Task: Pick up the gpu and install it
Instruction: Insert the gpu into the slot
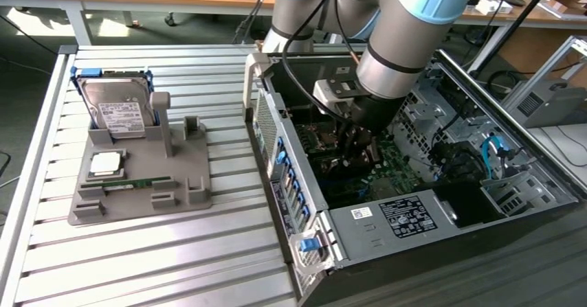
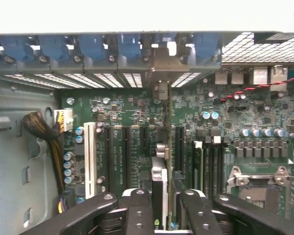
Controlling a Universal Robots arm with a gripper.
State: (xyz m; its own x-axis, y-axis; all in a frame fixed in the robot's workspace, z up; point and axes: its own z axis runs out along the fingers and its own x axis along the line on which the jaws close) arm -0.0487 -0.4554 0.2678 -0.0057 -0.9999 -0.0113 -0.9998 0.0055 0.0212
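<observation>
Pincer (image 2: 162, 205) gripping gpu (image 2: 160, 147), above motherboard (image 2: 127, 147)

Green motherboard (image 2: 137, 122), blue slot clips (image 2: 93, 46), black tool (image 2: 162, 205), grey tray (image 1: 137, 176), white-labelled silver hard drive (image 1: 115, 111)

arm (image 1: 403, 39): thick grey tubes, pale blue caps on the joints, a black ring round the lower link
cable (image 1: 291, 60): black, runs along the outside of the arm to the wrist
wrist box (image 1: 337, 91): small, grey and white, sits beside the black wrist end
gripper (image 2: 161, 208): black, glossy, two broad fingers (image 2: 138, 210) with round screw heads on top, dark links angling outward on each side
</observation>
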